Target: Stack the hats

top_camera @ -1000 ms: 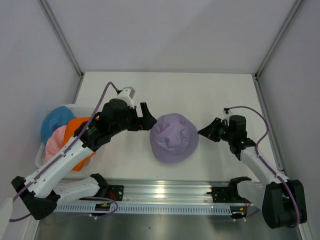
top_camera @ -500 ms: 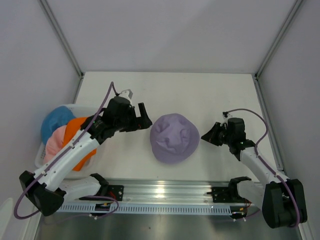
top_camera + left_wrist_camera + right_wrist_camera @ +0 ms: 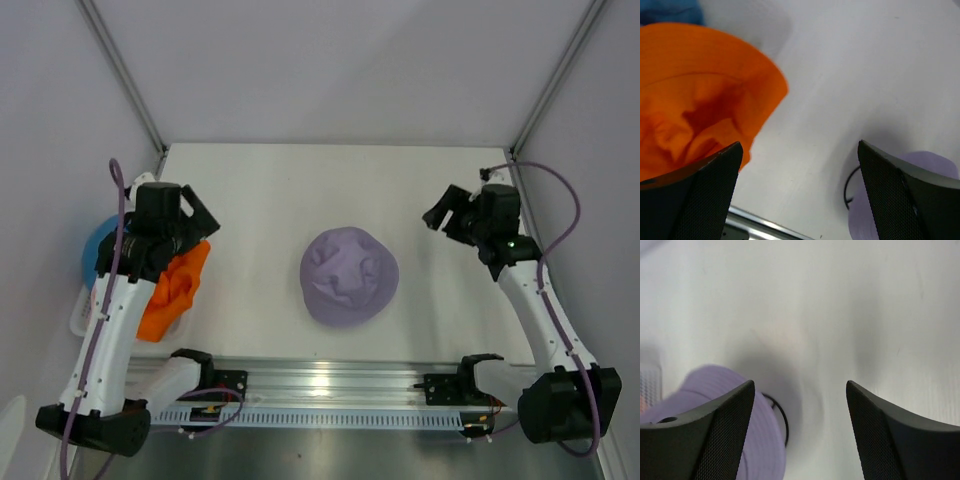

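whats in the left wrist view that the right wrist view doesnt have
Only the left wrist view: the orange hat, a sliver of the blue hat at the top corner, and the open left gripper. Only the right wrist view: the open right gripper. Both views: part of the lavender hat low in the frame, with a black cord loop beside it, and the white table.

The overhead view is bright, even and sharp; light falls from above, so the purple hat (image 3: 349,275) and the orange hat (image 3: 178,290) cast only thin, pale shadows on the white table (image 3: 300,190); a white glare streak lies on the metal rail (image 3: 330,380); both wrist views are softer, the hats near the lens blurred at their edges, with broad grey shadows beside them.
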You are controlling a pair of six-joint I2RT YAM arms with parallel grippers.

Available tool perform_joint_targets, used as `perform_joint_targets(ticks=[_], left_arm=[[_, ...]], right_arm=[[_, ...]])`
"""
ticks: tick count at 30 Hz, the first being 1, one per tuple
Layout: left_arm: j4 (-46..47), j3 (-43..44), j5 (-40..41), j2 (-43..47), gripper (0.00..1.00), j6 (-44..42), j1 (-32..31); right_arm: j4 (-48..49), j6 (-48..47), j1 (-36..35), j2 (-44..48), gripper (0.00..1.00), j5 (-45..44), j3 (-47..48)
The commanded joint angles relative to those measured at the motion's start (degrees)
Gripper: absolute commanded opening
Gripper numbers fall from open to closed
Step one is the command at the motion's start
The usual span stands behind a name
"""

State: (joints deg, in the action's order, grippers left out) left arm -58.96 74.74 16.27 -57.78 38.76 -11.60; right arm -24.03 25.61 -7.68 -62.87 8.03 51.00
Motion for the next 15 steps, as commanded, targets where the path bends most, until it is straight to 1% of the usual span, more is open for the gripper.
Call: perform_joint_targets(ticks=[1, 3, 4, 5, 7, 8, 10, 11, 13, 15], left_arm=[[-12.3, -3.8, 5.5, 1.8, 0.99, 5.8, 4.6], [-13.7, -6.6, 5.0, 4.7, 0.98, 7.7, 5.3], [-14.2, -10.1, 5.0, 5.6, 0.96, 10.0, 5.6], [-14.8, -11.3, 5.1, 6.3, 0.93, 11.1, 5.6], [-15.2, -14.9, 6.1, 7.8, 0.91, 14.0, 5.8], [-15.0, -15.7, 6.5, 8.0, 0.88, 14.3, 5.9], [-12.1, -17.7, 6.0, 8.6, 0.86, 14.5, 6.0], [-10.8, -19.6, 6.0, 8.6, 0.83, 14.5, 6.0], [-6.4, -20.4, 5.5, 8.2, 0.77, 13.9, 6.1], [-2.6, -20.4, 4.7, 7.5, 0.75, 11.5, 6.1]], right_arm=[[-3.9, -2.2, 4.8, 0.0, 0.77, 3.2, 7.9], [-3.2, -2.0, 6.4, -0.1, 0.77, 6.1, 9.0], [-2.8, -1.9, 6.5, 0.0, 0.77, 6.3, 8.9], [-2.4, -1.7, 6.5, 0.3, 0.77, 6.6, 8.8], [-1.4, -1.7, 6.5, 0.5, 0.77, 7.4, 7.9], [-1.2, -1.8, 6.5, 0.4, 0.77, 7.7, 7.6], [-1.2, -2.0, 6.5, 0.1, 0.77, 8.3, 7.4], [-1.2, -2.1, 6.5, -0.3, 0.77, 8.6, 7.4], [-1.3, -2.1, 6.5, -0.7, 0.77, 8.8, 7.4], [-1.2, -1.6, 6.5, -0.7, 0.76, 9.5, 7.4]])
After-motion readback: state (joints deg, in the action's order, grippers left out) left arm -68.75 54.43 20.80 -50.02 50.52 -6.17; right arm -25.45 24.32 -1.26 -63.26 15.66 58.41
